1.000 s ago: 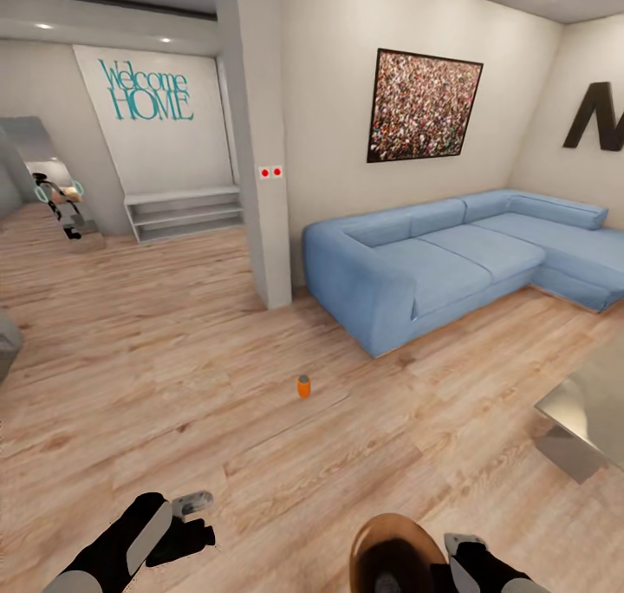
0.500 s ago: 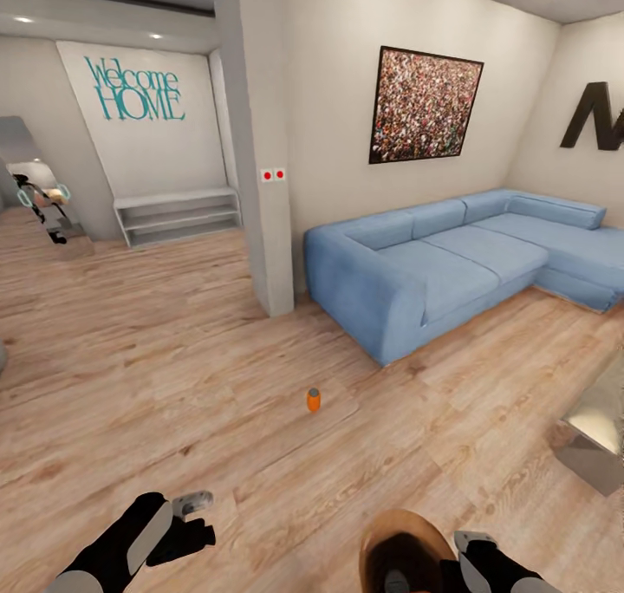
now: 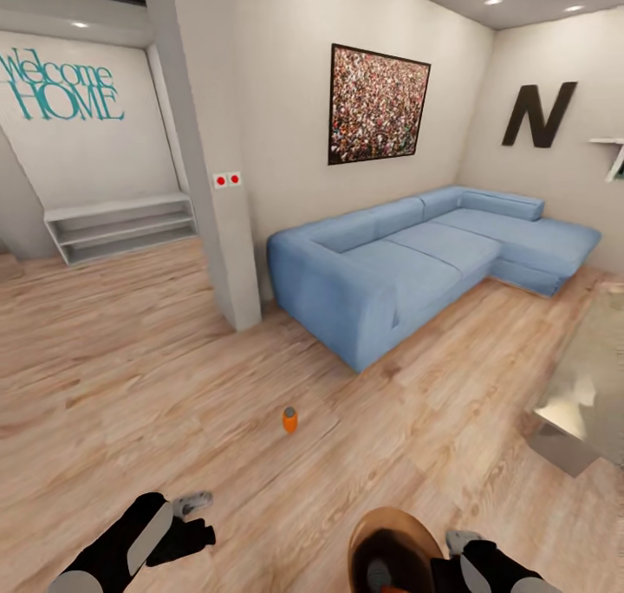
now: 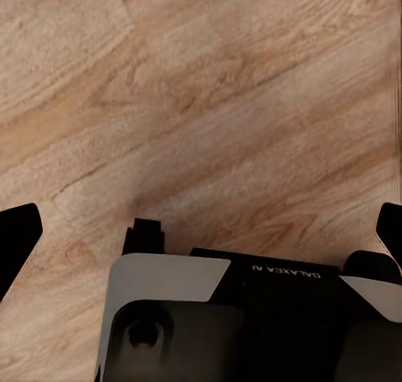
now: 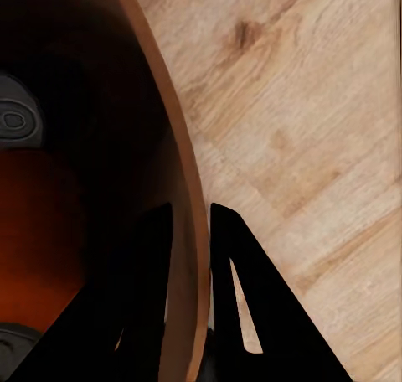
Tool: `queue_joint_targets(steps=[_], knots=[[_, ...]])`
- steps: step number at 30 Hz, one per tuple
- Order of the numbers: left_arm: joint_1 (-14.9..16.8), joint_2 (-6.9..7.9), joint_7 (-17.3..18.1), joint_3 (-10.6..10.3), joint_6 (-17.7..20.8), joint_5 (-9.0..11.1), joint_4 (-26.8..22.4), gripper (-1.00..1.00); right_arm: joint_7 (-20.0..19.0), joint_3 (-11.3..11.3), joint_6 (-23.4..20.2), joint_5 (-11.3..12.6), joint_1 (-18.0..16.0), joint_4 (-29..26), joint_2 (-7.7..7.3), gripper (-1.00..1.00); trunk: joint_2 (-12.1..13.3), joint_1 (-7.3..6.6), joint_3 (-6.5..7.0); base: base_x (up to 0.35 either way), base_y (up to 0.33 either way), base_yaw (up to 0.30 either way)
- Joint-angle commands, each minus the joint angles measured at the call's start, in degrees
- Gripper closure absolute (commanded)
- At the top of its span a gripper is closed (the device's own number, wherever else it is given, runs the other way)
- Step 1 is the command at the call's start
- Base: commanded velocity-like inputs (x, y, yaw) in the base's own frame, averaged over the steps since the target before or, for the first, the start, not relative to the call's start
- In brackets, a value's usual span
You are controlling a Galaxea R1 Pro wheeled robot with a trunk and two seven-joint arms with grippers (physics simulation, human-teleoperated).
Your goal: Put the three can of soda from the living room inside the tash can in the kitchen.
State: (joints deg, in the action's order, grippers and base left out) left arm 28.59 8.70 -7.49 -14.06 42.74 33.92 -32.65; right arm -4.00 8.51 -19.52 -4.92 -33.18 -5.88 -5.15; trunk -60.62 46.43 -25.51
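Orange can [image 3: 290,420] upright on wood floor [image 3: 130,385], well ahead of both grippers, between them and the sofa [image 3: 416,259]. Right gripper [image 5: 191,231] clamped on the bin [image 3: 394,550] rim, one finger inside, one outside; grey can tops [image 5: 17,118] visible inside the bin. Left gripper [image 4: 201,231] spread wide, empty, over floor.

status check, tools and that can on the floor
Right tool pinching the bin by its rim, cans already inside. Left tool open, empty. One soda can upright on the floor ahead, nothing between.
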Motion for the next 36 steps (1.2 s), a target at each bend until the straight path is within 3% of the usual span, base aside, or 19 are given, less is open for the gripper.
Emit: queue_joint_targets(steps=[1,15,36], knots=[[0.0,0.00,0.0,0.0,0.0,0.0,0.0,-1.00,-0.3,0.3,0.0,0.4,0.0,0.0,0.00,1.00,0.0,0.00,0.00,0.345,0.008,-0.300],[0.0,0.05,0.1,0.0,0.1,0.0,-0.1,-1.00,-0.7,0.2,-0.2,-0.1,0.0,0.0,0.01,1.00,0.0,0.00,-0.11,0.291,0.121,-0.230],[0.0,0.09,0.3,-0.1,0.1,0.0,-0.1,-1.00,-3.2,-0.2,-0.2,-0.1,0.0,-0.1,-1.07,1.00,0.0,0.00,-0.11,0.015,0.343,-0.270]])
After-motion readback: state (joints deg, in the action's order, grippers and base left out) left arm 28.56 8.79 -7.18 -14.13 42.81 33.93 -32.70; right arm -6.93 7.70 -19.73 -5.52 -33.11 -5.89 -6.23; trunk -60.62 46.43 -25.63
